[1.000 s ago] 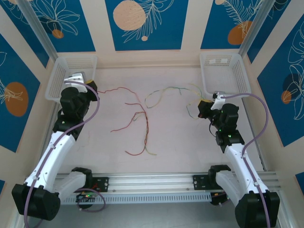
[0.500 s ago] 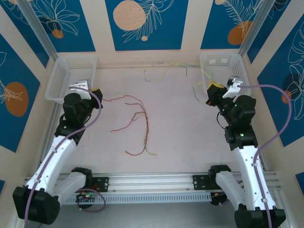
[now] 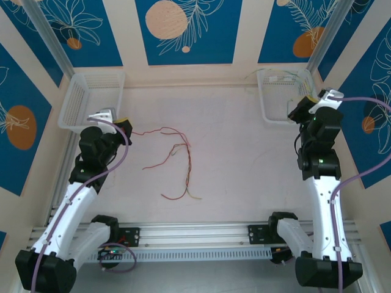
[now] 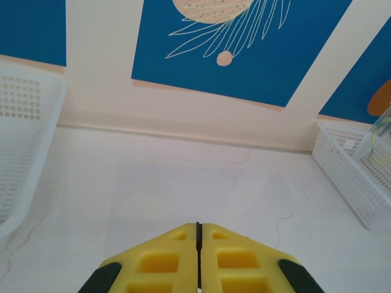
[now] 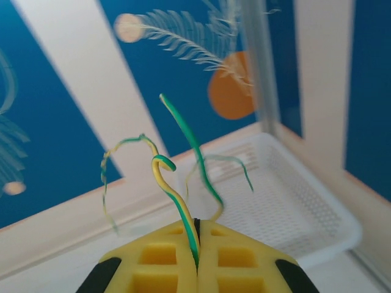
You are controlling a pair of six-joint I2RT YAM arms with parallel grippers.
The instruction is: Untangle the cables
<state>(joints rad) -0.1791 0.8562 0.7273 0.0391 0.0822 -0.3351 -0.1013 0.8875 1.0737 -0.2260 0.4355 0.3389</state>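
Looking down from the top camera, the red cables lie loose on the table, left of its middle. They spread from a strand whose end meets the tip of the left gripper down to a curl nearer the arm bases. That gripper sits just in front of the left basket.

The left wrist camera adds what the overhead cannot. The left gripper has its yellow pads pressed flat together, leaving a thin dark seam. Whether the red strand is pinched in that seam I cannot tell. Beyond the pads it shows bare table, the left basket at one edge and the right basket at the other. A bit of yellow-green cable hangs over the right basket.

From above, the right gripper is raised at the near right corner of the right basket. The yellow-green cables show as faint threads over the basket's far end.

The right wrist camera makes them plain. The right gripper is clamped on the yellow-green cables. Striped strands rise from between the closed pads and curl in the air. The right basket lies behind and below them.
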